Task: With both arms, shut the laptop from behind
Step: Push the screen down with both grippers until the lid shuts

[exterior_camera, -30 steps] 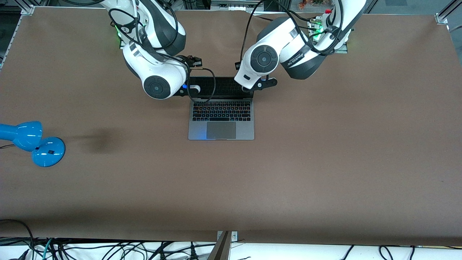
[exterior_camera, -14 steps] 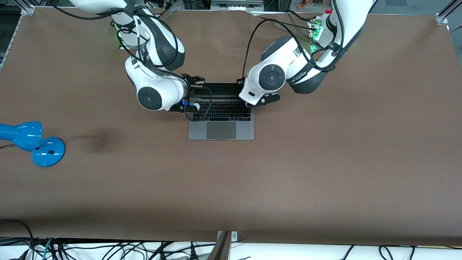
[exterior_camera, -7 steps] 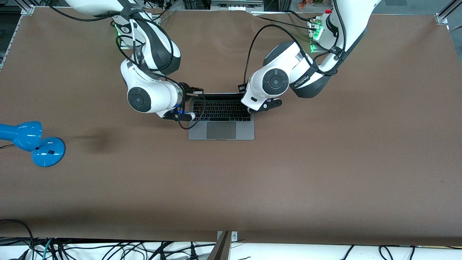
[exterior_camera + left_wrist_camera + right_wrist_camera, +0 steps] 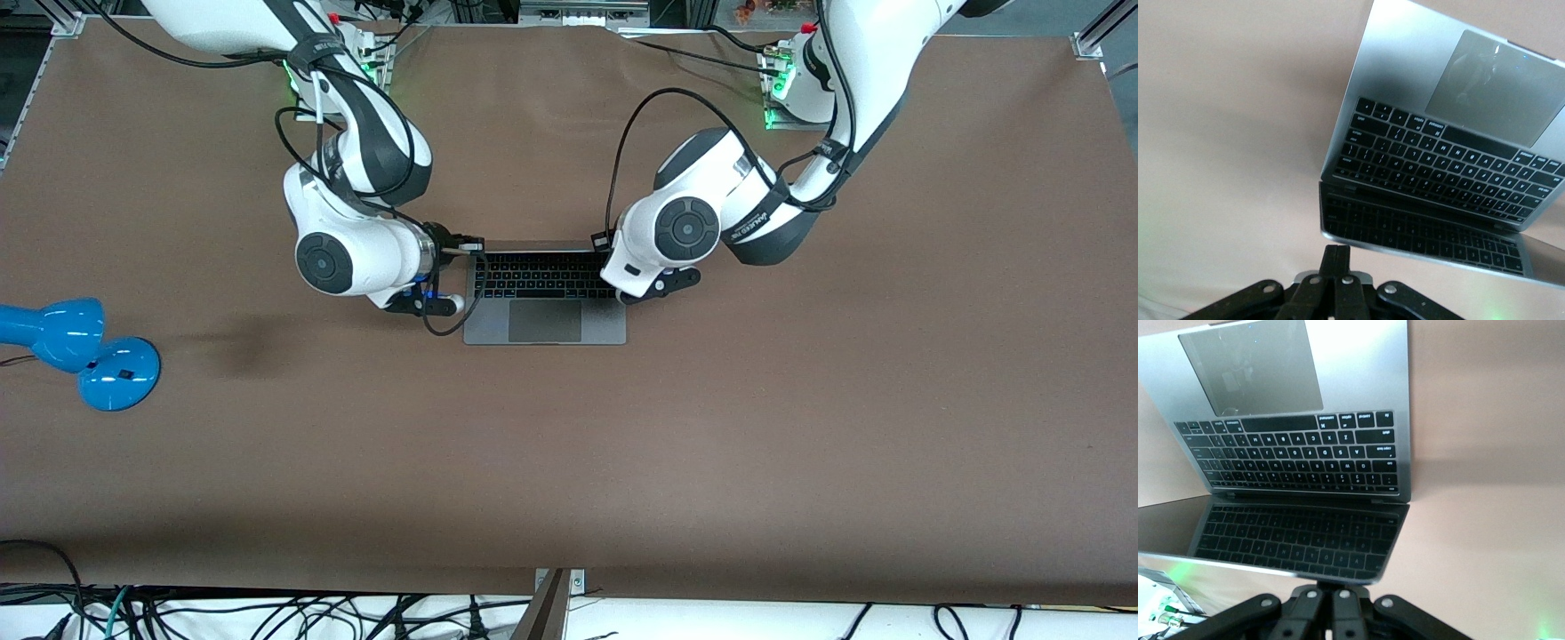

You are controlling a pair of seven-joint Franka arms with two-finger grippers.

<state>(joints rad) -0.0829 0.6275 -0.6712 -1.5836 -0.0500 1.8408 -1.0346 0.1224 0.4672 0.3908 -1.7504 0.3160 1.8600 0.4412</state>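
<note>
The laptop (image 4: pixel 544 298) is placed on the table (image 4: pixel 711 444), midway between the two arms' ends. Its lid stands about upright. The left gripper (image 4: pixel 1336 267) is set against the lid's top edge toward the left arm's end, the right gripper (image 4: pixel 1333 600) toward the right arm's end. A lamp (image 4: pixel 76 351) is found at the right arm's end, slightly nearer the front camera than the laptop.

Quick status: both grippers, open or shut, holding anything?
Left gripper: shut, holding nothing, fingertips against the laptop lid's top edge.
Right gripper: shut, holding nothing, at the lid's top edge too.
</note>
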